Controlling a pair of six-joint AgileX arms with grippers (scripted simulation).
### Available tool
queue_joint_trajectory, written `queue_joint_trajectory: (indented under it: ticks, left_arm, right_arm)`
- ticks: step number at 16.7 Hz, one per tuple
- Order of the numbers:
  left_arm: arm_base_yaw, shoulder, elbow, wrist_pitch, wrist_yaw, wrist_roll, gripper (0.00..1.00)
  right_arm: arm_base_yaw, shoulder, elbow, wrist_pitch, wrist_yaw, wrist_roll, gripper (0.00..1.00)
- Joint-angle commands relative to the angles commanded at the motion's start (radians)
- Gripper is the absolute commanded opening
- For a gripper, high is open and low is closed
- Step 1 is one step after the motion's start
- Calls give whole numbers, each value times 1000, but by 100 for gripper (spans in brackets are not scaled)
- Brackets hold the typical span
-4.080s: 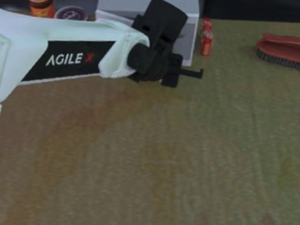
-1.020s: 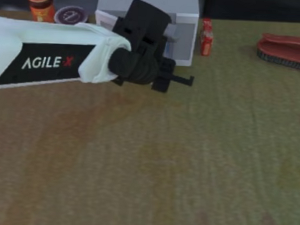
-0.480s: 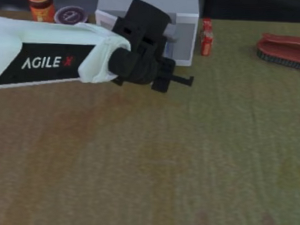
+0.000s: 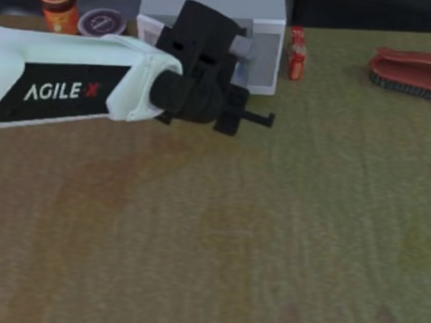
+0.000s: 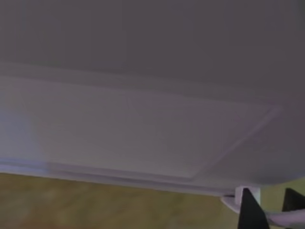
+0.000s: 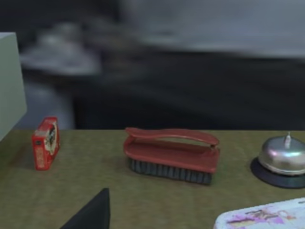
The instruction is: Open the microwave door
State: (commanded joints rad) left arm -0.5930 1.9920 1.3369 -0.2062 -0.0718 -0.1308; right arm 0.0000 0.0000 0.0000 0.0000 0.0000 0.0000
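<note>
The microwave (image 4: 261, 27) stands at the far edge of the worktop (image 4: 270, 228), at about twelve o'clock in the top view, slightly left of centre. The left arm reaches in from nine o'clock, and the left gripper (image 4: 253, 119) sits right in front of the microwave door (image 4: 259, 60), its black wrist covering most of the door's left part. One dark finger juts out toward three o'clock just before the door's lower edge. In the left wrist view the door's pale panel (image 5: 143, 129) fills nearly the whole picture, very close, and two dark fingertips (image 5: 250, 212) show at the edge with a pale bar, seemingly the door handle (image 5: 286, 217), lying between them; the fingers look closed around it, though the contact itself is only partly in view. The right gripper does not appear in the top view, and in the right wrist view only one dark finger (image 6: 93, 214) shows, so whether its fingers are spread or pressed together cannot be told. Right of the microwave, at about one o'clock, stands a small red box (image 4: 297, 52); a red brush (image 4: 410, 72) lies at two o'clock. At eleven o'clock an orange jar (image 4: 56, 2) stands beside a dark round lid (image 4: 101, 20). The right wrist view also shows a silver bell (image 6: 282, 160).
</note>
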Motion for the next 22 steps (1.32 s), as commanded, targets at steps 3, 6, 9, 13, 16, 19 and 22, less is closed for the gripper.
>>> queue_joint_trajectory:
  ticks: [3,6,9,13,16,19,22]
  left_arm:
    - [14,-21,-27,14,25,36,0]
    - [16,-23,-34,14,30,42,0]
    - [16,-23,-34,14,30,42,0]
    - [16,-23,-34,14,30,42,0]
    - [16,-23,-34,14,30,42,0]
    - [16,-23,-34,14,30,42,0]
    - [16,-23,-34,14,30,42,0]
  right_arm:
    - [0,0,0,0,0,0,100]
    - [0,0,0,0,0,0,100]
    - [0,0,0,0,0,0,100]
    - [0,0,0,0,0,0,100]
    - [0,0,0,0,0,0,100]
    - [0,0,0,0,0,0,100]
    - [0,0,0,0,0,0,100]
